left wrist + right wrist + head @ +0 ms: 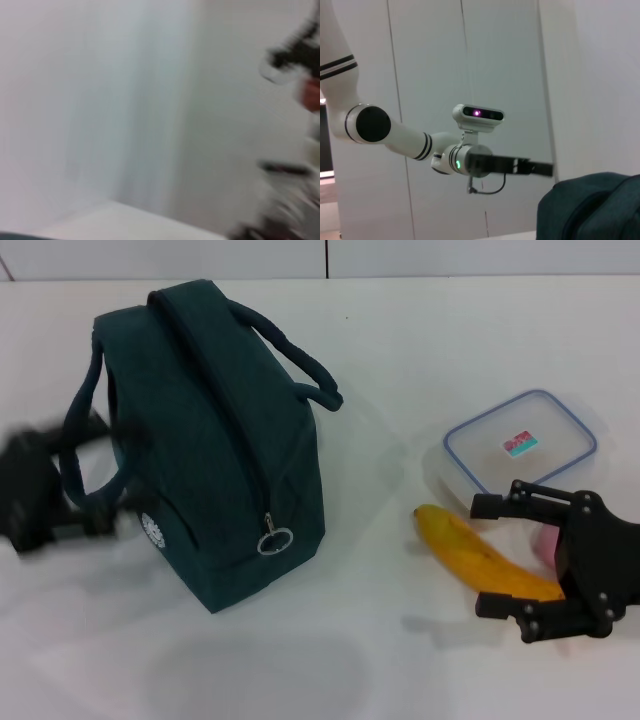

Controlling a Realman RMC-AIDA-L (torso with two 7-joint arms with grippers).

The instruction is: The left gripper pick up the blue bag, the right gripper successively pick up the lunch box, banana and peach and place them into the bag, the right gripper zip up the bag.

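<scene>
Teal fabric blue bag (215, 440) is seen zipped on the desk (420, 330), left tool (40, 495) blurred beside its left handle, grip unreadable. Soft and floppy, it is best taken by that padded loop. Right tool (505, 555) is spread wide above the banana (480, 555).

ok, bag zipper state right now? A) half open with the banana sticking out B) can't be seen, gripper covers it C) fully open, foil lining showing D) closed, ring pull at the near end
D: in the head view the blue bag stands with its zipper line shut along the top and the ring pull hanging at the near end; the banana lies on the table beside it.
</scene>
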